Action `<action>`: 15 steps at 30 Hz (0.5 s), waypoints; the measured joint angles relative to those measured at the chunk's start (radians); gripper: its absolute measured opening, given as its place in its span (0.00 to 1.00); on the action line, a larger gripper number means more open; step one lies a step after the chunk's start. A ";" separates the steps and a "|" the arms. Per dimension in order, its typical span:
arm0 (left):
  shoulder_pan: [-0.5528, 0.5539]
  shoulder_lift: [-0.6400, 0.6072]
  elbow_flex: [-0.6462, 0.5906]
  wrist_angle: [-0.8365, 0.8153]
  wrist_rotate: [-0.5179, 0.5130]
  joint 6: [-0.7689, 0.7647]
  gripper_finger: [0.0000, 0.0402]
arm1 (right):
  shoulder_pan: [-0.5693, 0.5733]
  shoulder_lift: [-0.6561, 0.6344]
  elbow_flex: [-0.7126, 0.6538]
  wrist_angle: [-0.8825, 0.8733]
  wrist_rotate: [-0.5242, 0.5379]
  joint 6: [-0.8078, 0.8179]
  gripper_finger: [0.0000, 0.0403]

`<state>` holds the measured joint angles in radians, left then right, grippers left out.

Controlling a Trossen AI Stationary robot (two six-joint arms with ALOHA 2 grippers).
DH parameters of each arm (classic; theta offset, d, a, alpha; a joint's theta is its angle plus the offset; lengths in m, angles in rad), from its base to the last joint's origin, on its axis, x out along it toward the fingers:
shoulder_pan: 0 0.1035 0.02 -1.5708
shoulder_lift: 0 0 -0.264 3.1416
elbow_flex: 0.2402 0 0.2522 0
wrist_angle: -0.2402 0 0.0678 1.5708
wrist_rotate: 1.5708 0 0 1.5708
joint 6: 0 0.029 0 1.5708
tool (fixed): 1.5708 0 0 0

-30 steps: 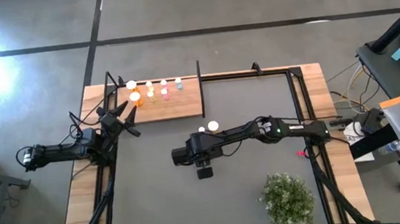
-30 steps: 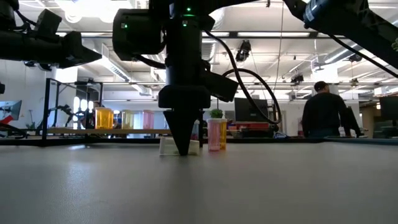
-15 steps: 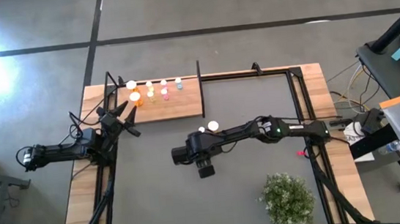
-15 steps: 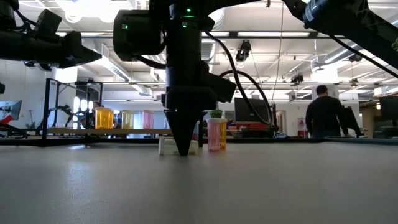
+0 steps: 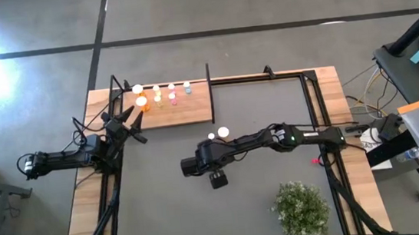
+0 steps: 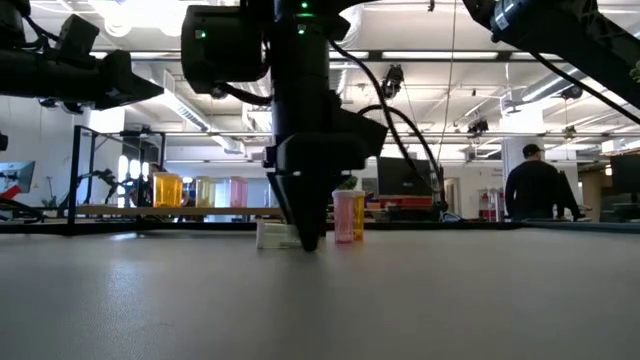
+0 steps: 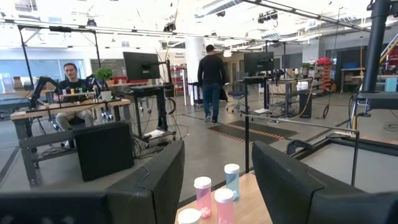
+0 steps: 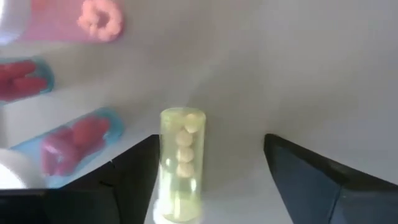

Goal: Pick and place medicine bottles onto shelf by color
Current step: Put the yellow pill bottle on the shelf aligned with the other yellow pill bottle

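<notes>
We are opening the right end effector [image 8: 211,180] around the lying yellow-green bottle [image 8: 181,163], near the worktop [image 5: 264,205] centre, at about 5 o'clock from the shelf [image 5: 186,110], and should center before closing, so it does not roll.

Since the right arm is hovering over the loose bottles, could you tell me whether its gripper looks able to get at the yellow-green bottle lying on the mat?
Probably yes: the right gripper is open with the yellow-green bottle lying between its fingers, nothing blocking it.
</notes>
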<state>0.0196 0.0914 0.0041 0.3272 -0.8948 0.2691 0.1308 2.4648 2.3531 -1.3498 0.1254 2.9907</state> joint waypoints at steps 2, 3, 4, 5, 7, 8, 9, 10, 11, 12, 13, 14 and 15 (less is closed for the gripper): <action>0.000 0.000 0.000 0.000 0.000 0.000 0.43 | 0.007 -0.012 0.000 -0.025 -0.002 -0.011 0.72; 0.000 0.000 0.000 0.000 0.000 0.000 0.43 | 0.010 -0.022 0.000 -0.035 -0.002 -0.026 0.74; 0.000 0.000 0.000 0.000 0.000 0.000 0.43 | 0.013 -0.034 0.000 -0.047 -0.002 -0.040 0.75; 0.000 0.000 0.000 0.000 0.000 0.000 0.43 | 0.016 -0.044 0.000 -0.058 0.000 -0.060 0.76; 0.000 0.000 0.000 0.000 0.000 0.000 0.43 | 0.020 -0.065 0.001 -0.086 0.003 -0.104 0.77; 0.000 0.000 0.000 0.000 0.000 0.000 0.43 | 0.022 -0.072 0.001 -0.098 0.004 -0.119 0.77; 0.000 0.000 0.000 0.000 0.000 0.000 0.43 | 0.023 -0.078 0.001 -0.109 0.005 -0.138 0.78; 0.000 0.000 0.000 0.000 0.000 0.000 0.43 | 0.024 -0.083 0.001 -0.115 0.005 -0.159 0.78; 0.000 0.000 0.000 0.000 0.000 0.000 0.43 | 0.024 -0.090 0.001 -0.125 0.005 -0.188 0.78; 0.000 0.000 0.000 0.000 0.000 0.000 0.43 | 0.025 -0.098 0.001 -0.136 0.005 -0.227 0.78; 0.000 0.000 0.000 0.000 0.000 0.000 0.43 | 0.025 -0.105 0.001 -0.149 0.005 -0.283 0.78; 0.000 0.000 0.000 0.000 0.000 0.000 0.43 | 0.025 -0.114 0.001 -0.161 0.006 -0.355 0.78; 0.000 0.000 0.000 0.000 0.000 0.000 0.43 | 0.025 -0.120 0.001 -0.173 0.006 -0.434 0.78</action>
<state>0.0195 0.0914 0.0040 0.3273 -0.8948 0.2691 0.1555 2.3450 2.3546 -1.5232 0.1310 2.5567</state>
